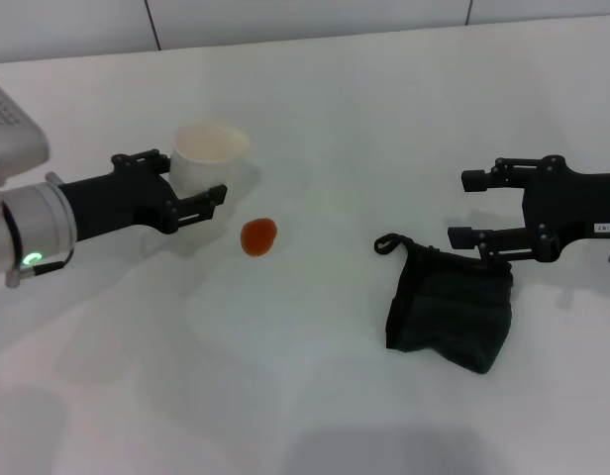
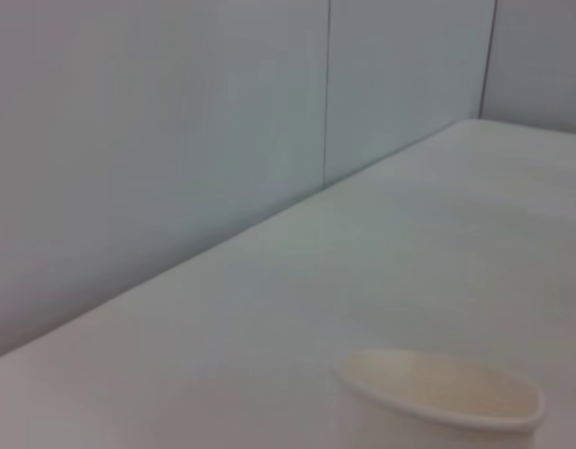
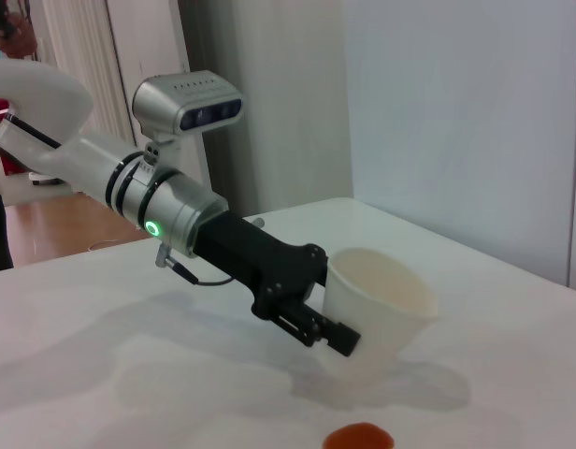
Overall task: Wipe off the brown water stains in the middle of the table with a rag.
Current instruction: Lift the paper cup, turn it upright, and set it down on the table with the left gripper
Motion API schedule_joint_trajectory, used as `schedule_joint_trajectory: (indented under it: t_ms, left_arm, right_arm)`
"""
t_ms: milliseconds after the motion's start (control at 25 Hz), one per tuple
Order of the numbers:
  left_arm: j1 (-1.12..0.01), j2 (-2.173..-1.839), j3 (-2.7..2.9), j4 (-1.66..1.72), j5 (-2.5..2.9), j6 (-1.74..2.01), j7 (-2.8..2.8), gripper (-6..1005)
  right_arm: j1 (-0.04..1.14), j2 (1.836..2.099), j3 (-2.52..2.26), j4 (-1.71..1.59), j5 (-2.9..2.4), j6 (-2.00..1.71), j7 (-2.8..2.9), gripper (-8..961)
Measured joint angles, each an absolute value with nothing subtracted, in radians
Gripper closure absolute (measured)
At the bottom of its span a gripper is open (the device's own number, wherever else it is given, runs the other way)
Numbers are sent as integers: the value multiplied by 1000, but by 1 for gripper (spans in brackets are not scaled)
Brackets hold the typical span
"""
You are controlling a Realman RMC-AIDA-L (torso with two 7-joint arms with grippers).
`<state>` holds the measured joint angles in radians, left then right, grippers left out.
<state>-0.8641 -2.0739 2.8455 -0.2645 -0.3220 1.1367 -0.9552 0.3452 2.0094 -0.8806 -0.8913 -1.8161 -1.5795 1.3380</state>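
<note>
The brown water stain [image 1: 258, 237] is a small orange-brown blot on the white table [image 1: 315, 396]; it also shows in the right wrist view [image 3: 360, 437]. The dark rag [image 1: 450, 307] lies crumpled to its right, its black loop [image 1: 387, 242] pointing toward the stain. My right gripper [image 1: 469, 209] is open and empty, just above the rag's far right edge. My left gripper [image 1: 194, 176] is shut on a white paper cup [image 1: 212, 148], held tilted just left of the stain. The cup also shows in the right wrist view [image 3: 377, 299] and the left wrist view [image 2: 438, 398].
A pale wall [image 1: 315, 15] runs along the table's far edge. In the right wrist view the left arm [image 3: 176, 210] reaches across the table from the other side.
</note>
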Motion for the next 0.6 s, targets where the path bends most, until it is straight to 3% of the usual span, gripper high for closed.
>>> schedule_joint_trajectory:
  t_ms: [600]
  left_arm:
    - [-853,-2078,2844,-199,-331,1055,-898,314]
  right_arm:
    - [346,2009,-880,-891,-1817,-1578,1338,177]
